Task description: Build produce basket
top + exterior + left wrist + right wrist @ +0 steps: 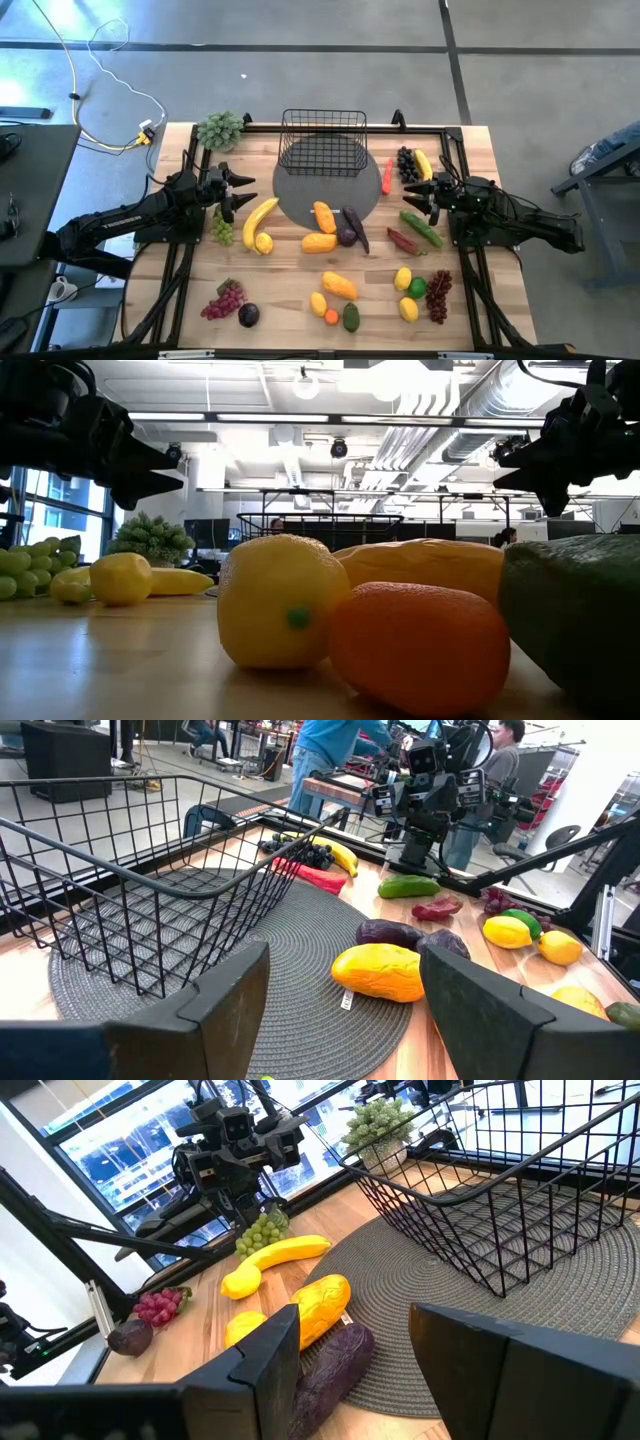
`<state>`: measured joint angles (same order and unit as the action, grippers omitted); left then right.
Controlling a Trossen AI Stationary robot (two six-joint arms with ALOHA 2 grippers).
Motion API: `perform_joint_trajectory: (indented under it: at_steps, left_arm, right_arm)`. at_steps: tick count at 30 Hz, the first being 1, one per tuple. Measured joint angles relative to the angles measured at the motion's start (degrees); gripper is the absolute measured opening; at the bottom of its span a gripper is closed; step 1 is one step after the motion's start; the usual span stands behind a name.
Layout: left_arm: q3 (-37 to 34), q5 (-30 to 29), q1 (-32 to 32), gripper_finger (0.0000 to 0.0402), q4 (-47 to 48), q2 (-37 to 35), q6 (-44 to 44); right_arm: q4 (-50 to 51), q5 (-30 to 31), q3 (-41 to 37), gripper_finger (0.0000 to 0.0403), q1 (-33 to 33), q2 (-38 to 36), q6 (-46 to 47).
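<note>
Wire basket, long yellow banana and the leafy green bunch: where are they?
wire basket (322,133): high view, on its far mesh wall.
banana (260,214): high view, middle of its curve.
leafy green bunch (220,129): high view, centre of the foliage.

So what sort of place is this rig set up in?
Probably an open-plan lab or workshop in an office-like building: exposed ducts and strip lights overhead, a bare concrete floor around the wooden table, and people at benches behind.
</note>
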<state>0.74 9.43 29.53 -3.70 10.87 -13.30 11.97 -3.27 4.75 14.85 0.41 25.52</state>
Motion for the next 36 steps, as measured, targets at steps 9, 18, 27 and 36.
perform_joint_trajectory:
  at_steps: [9, 18, 27, 36]
  left_arm:
    - [0.0, -3.98, -0.01, 0.025, -0.27, -0.01, -0.03]
    - [0.01, -4.28, -0.04, 0.025, -0.39, -0.01, -0.03]
    - [0.7, 1.59, -0.08, 0.025, -0.67, 0.02, 0.0]
    - [8.87, 4.75, -2.35, 0.025, 2.73, 1.34, 3.45]
  right_arm:
    - [0.02, -0.02, 0.0, 0.0172, -0.01, 0.02, 0.0]
    - [0.01, -0.01, 0.0, 0.0172, -0.02, 0.02, 0.0]
    - [0.01, -0.01, 0.0, 0.0172, -0.01, 0.02, 0.0]
    - [0.0, -0.01, 0.0, 0.0172, -0.02, 0.02, 0.0]
